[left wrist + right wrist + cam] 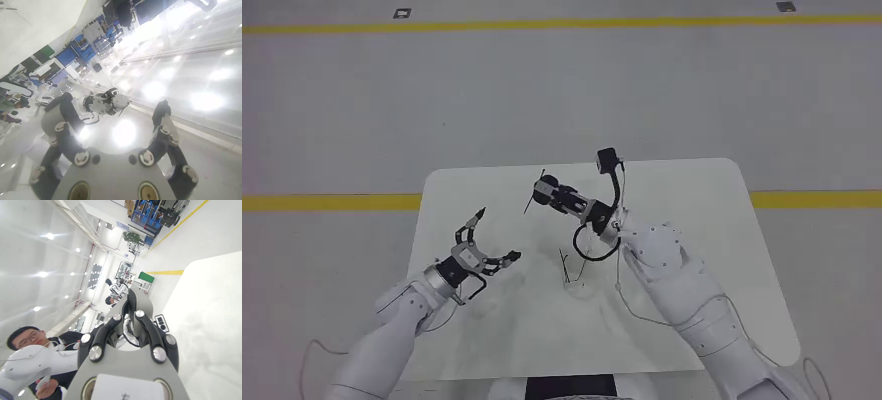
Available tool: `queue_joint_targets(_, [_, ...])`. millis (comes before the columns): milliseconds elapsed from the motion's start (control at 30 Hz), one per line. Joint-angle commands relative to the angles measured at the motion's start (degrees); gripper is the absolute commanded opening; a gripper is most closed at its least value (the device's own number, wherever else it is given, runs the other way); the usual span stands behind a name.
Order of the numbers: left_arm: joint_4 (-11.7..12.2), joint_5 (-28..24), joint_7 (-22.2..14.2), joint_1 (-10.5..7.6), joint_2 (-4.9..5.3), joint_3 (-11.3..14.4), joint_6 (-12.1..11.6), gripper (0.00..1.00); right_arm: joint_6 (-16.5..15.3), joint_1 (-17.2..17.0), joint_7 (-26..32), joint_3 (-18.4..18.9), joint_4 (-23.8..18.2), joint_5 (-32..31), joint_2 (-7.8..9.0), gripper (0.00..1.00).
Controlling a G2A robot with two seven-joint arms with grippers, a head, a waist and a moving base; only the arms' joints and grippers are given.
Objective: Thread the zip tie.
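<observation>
Nearest to the robot, a few thin black strips (568, 268) stick up from a small clear holder on the white tabletop (692, 200), between the two arms. I cannot tell whether they are more ties. They are close beside the right forearm and apart from both grippers.

A little farther, on the left side, the left gripper (499, 234) hangs over the tabletop. Its fingers (162, 111) are spread wide apart and hold nothing. The left arm comes in from the near left corner, and the gap between its fingers faces the other arm.

Farther again, near the middle of the tabletop, the right gripper (542, 188) has its fingers pressed together on the zip tie (530, 200). The zip tie is a thin black strip, and it sticks out of the fingertips on both sides, slightly slanted. The right arm comes in from the near right corner and its wrist points toward the left side. The two grippers are near each other but do not touch.

Beyond the far edge of the tabletop is the grey floor (642, 90), with a yellow line (332, 202) across it.
</observation>
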Motion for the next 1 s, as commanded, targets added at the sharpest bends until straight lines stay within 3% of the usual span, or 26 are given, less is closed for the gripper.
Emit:
queue_joint_targets(0, [0.1,0.0,-0.4,-0.04,0.02,0.2,0.0,1.00,-1.1,0.1,1.3,0.1,0.9,4.6,-0.13,0.00])
queue_joint_targets(167, [0.3,0.0,-0.6,-0.07,0.04,0.3,0.0,1.00,-3.4,0.8,5.4,0.4,3.6,16.7,-0.57,0.00])
queue_joint_targets(333, [0.3,0.0,-0.6,-0.07,0.04,0.3,0.0,1.00,-3.4,1.8,9.7,0.2,6.1,28.1,-1.18,0.00])
queue_joint_targets(500, [0.3,0.0,-0.6,-0.07,0.04,0.3,0.0,1.00,-3.4,2.8,12.3,0.1,8.8,33.6,-1.68,0.00])
queue_joint_targets(600, [0.3,0.0,-0.6,-0.07,0.04,0.3,0.0,1.00,-3.4,3.9,10.2,0.8,9.4,25.4,-1.48,0.00])
queue_joint_targets(700, [0.3,0.0,-0.6,-0.07,0.04,0.3,0.0,1.00,-3.4,4.7,5.5,1.6,7.1,7.3,-0.84,0.00])
queue_joint_targets(900, [0.3,0.0,-0.6,-0.07,0.04,0.3,0.0,1.00,-3.4,4.7,5.5,1.6,7.1,7.3,-0.84,0.00])
queue_joint_targets(967, [0.4,-1.9,-0.3,0.03,-0.12,0.9,0.0,1.00,-3.4,5.1,5.4,1.1,7.4,-1.1,-0.41,0.00])
